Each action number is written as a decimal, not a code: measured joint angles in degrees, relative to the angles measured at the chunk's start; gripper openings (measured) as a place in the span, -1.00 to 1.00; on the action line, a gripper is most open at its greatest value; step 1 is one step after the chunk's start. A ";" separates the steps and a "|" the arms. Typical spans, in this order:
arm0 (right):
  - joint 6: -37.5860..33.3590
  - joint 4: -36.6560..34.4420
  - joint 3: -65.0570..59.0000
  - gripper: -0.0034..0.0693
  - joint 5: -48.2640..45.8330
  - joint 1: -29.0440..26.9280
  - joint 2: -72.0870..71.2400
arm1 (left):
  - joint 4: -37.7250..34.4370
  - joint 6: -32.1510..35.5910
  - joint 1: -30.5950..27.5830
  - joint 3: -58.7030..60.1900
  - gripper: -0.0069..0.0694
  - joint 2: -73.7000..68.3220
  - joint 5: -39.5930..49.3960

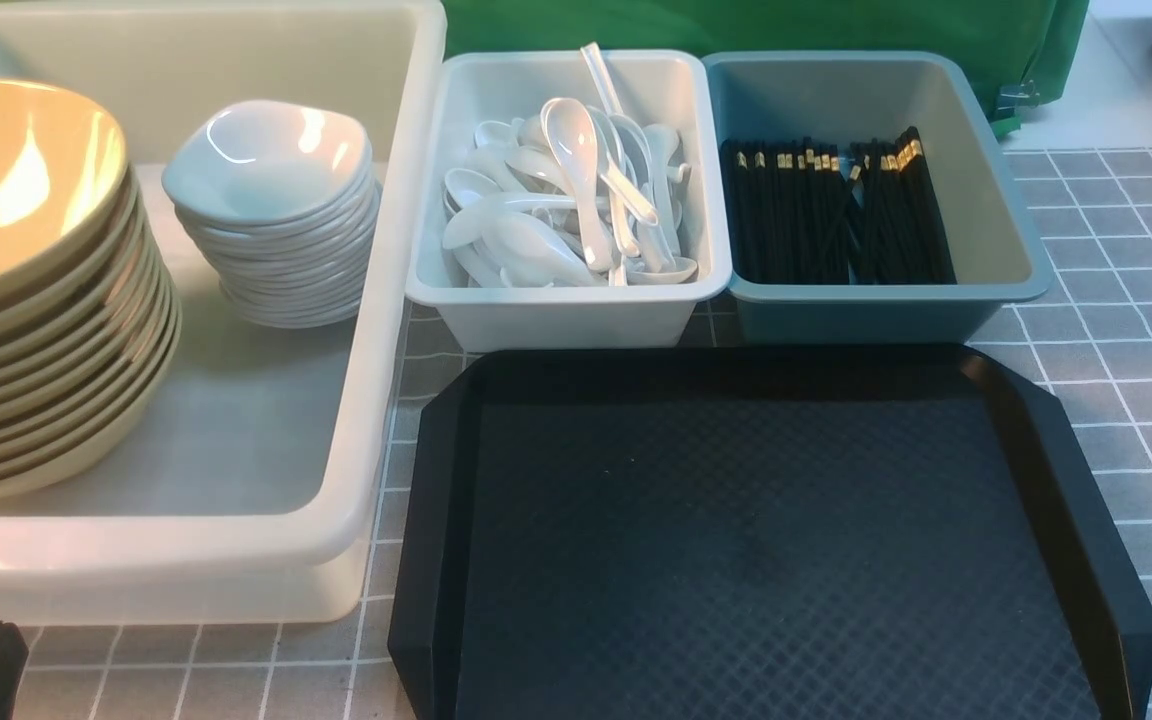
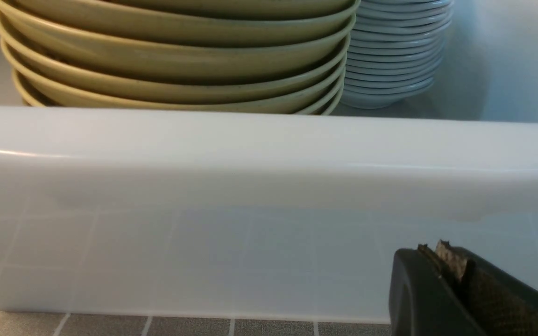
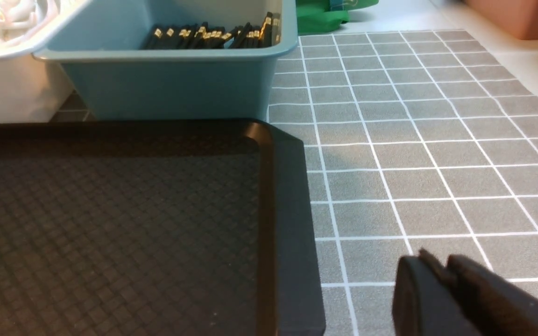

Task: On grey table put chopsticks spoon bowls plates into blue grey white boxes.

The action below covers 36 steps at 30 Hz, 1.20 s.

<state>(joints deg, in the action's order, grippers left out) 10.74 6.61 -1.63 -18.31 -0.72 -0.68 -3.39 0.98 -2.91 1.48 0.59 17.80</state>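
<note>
Nearest, a black tray [image 1: 766, 540] lies bare on the grey table [image 1: 1136, 330]. Left gripper [image 2: 451, 261] is pressed together by the white box [image 1: 236, 560]; right gripper [image 3: 437, 270] looks nearly closed, gripping nothing. Farther back, bowls [image 1: 26, 290] and plates [image 1: 276, 210] are stacked in the white box, spoons [image 1: 566, 200] in the grey box [image 1: 566, 300], and chopsticks [image 1: 836, 210] in the blue box [image 1: 886, 310].

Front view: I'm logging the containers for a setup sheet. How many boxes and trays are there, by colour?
White boxes: 2, the large white box with bowls and plates and the small white box with spoons
Blue-grey box with chopsticks: 1
Black tray: 1
Total: 4
</note>
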 joint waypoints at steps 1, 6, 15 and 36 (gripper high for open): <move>0.00 0.00 0.00 -0.62 0.00 0.00 0.00 | 0.00 0.00 0.00 0.00 -0.85 0.00 0.00; 0.00 0.00 0.00 -0.60 0.00 0.00 0.00 | 0.00 0.00 0.00 0.00 -0.85 0.00 0.00; 0.00 0.00 0.00 -0.57 0.00 0.00 0.00 | 0.00 0.00 0.00 0.00 -0.85 0.00 0.04; 0.00 0.00 0.00 -0.50 0.00 0.00 0.00 | 0.00 0.06 0.00 0.00 -0.85 0.00 0.04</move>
<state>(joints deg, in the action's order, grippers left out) 10.74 6.61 -1.63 -18.31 -0.72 -0.68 -3.39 1.04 -2.91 1.48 0.59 17.84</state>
